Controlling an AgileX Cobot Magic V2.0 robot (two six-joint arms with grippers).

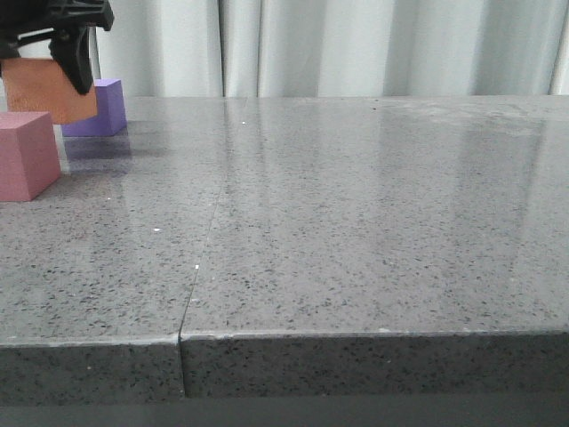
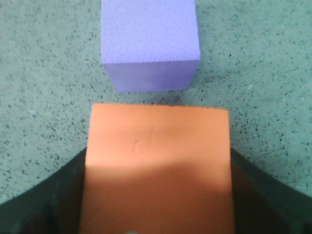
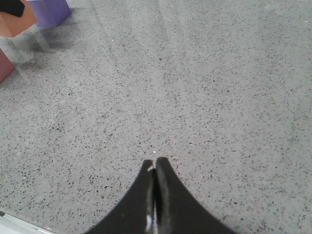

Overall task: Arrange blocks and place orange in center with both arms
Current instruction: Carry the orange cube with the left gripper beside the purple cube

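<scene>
My left gripper (image 1: 40, 76) is shut on the orange cube (image 1: 49, 89) and holds it above the table at the far left. In the left wrist view the orange cube (image 2: 157, 165) fills the space between the dark fingers (image 2: 44, 200), with the purple cube (image 2: 150, 44) just beyond it on the table. The purple cube (image 1: 100, 108) stands behind the orange one in the front view. Nearer the front, at the left edge, the pink-red cube (image 1: 27, 153) rests on the table. My right gripper (image 3: 155, 163) is shut on nothing, over bare table.
The grey speckled table (image 1: 356, 222) has a seam (image 1: 200, 258) running from the front edge towards the back. Pale curtains (image 1: 356, 44) hang behind it. In the right wrist view the purple cube (image 3: 50, 10), orange cube (image 3: 17, 22) and pink-red cube (image 3: 4, 66) sit far off.
</scene>
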